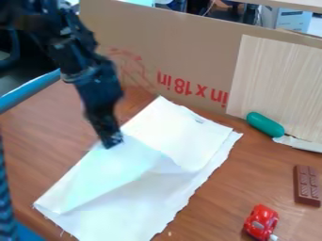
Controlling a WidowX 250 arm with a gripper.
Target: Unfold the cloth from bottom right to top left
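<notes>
The white cloth (138, 202) is lying on the brown wood worktop (37, 141), going on a slant from the bottom left up toward the middle. It is partly folded. A flap like a big triangle is lying over its left and middle part, and a crease is running from near the bottom left corner up toward the right side. Two edges are showing, one just beside the other, along the upper right side. Little threads are sticking out at the bottom left corner.

The black gripper (112, 141) is hanging down from the upper left, and its tip is touching the cloth at the top left side, by the flap. I cannot tell if it is wide or narrow, or if it is pinching the cloth.

A red toy car (261, 220) is sitting to the right of the cloth, near the bottom. A brown chocolate bar (307, 185) is lying farther right and up from the car. A green rounded stick (265, 124) is resting by the bottom of a pale wood-look board (277, 84), touching a white strip (301, 143). Behind the cloth, a brown cardboard wall (170, 47) with red print is standing up. A blue bar (30, 90) is slanting along the left side.
</notes>
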